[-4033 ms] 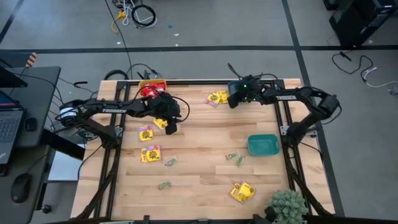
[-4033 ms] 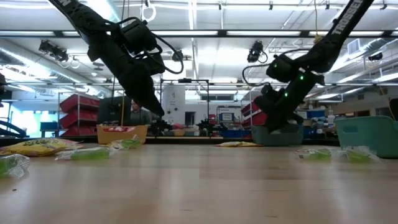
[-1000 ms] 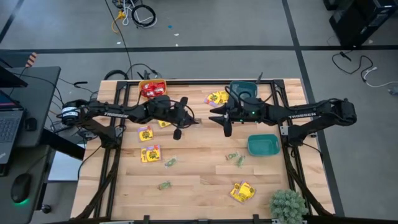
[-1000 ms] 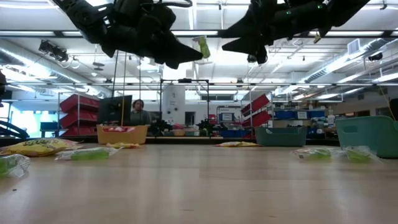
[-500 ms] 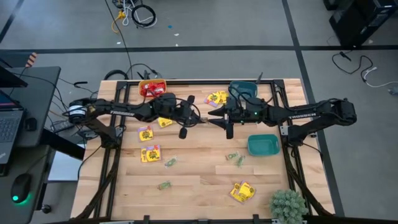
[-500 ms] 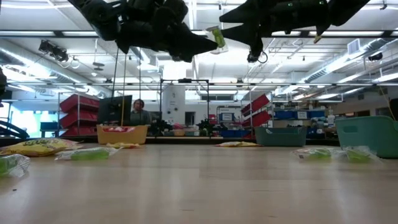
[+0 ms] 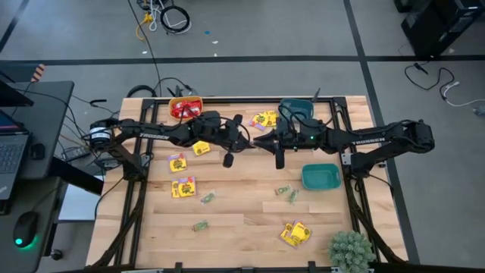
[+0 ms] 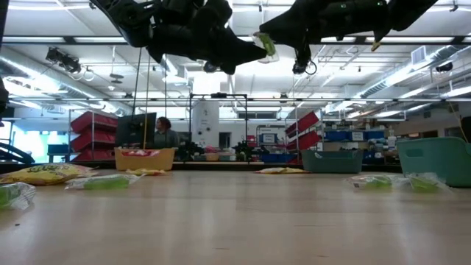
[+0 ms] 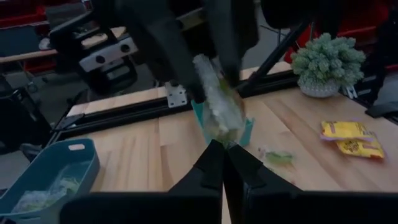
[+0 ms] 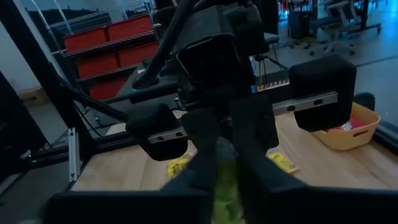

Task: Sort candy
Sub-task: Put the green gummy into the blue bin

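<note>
— Candy (image 8: 264, 44): where's the green packet?
— Mid-air above the counter (image 7: 242, 201). My left gripper (image 7: 244, 142) is pinched shut on it; my right gripper (image 7: 258, 141) has closed around its other end, I'd judge for a handover.

Grey concrete floor (image 7: 250, 30) with dark seams fills the upper frame; a black desk (image 7: 34, 121) at left; red storage bins (image 8: 92, 136) line distant shelves.
</note>
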Action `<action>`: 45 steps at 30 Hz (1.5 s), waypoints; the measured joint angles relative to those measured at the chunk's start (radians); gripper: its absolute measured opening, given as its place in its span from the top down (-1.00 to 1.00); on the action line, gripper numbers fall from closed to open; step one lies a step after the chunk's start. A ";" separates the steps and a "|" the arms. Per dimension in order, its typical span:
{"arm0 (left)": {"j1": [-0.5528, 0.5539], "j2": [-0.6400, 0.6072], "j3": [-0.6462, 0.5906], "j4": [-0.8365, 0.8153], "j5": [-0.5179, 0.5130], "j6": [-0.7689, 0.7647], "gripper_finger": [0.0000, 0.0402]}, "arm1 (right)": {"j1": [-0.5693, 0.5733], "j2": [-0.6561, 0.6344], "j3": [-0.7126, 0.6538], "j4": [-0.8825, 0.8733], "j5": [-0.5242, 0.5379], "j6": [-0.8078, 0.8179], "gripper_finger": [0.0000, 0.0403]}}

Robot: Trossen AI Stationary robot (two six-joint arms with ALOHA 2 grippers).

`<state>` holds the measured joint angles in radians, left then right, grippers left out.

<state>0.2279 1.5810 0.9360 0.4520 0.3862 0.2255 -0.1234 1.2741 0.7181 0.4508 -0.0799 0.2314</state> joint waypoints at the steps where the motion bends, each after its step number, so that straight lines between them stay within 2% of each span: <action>1: 0.000 0.000 0.000 0.000 -0.001 -0.001 0.97 | 0.000 0.000 0.000 0.002 0.000 -0.014 0.90; 6: 0.003 -0.001 0.000 -0.011 -0.042 -0.023 0.93 | 0.000 0.000 0.000 0.002 0.009 -0.025 0.97; 11: 0.009 -0.002 0.001 -0.073 -0.078 0.029 0.83 | -0.020 -0.004 0.000 -0.002 0.054 -0.053 0.99; 18: 0.014 -0.036 0.001 -0.152 -0.241 0.034 0.59 | -0.142 -0.017 0.001 -0.041 0.099 -0.071 1.00; 21: 0.020 -0.061 -0.001 -0.215 -0.267 0.054 0.53 | -0.226 -0.028 0.001 -0.103 0.154 -0.069 1.00; 24: 0.013 -0.082 -0.022 -0.215 -0.269 0.080 0.60 | -0.325 -0.030 0.001 -0.210 0.240 -0.032 1.00; 27: 0.004 -0.085 -0.047 -0.182 -0.263 0.080 0.80 | -0.427 -0.026 0.001 -0.327 0.321 0.008 1.00; 29: 0.008 -0.085 -0.062 -0.174 -0.261 0.070 0.94 | -0.492 -0.017 0.001 -0.408 0.326 0.053 1.00; 32: 0.018 -0.085 -0.085 -0.165 -0.251 0.038 0.96 | -0.567 0.006 0.000 -0.489 0.326 0.100 1.00; 37: 0.021 -0.085 -0.124 -0.159 -0.242 0.025 0.99 | -0.645 0.090 0.000 -0.500 0.288 0.177 1.00; 45: 0.023 -0.085 -0.141 -0.212 -0.243 0.024 0.99 | -0.665 0.237 0.000 -0.385 0.274 0.245 0.97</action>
<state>0.2504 1.4963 0.7952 0.2405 0.1436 0.2494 -0.7886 1.5113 0.7177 0.0660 0.1936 0.4762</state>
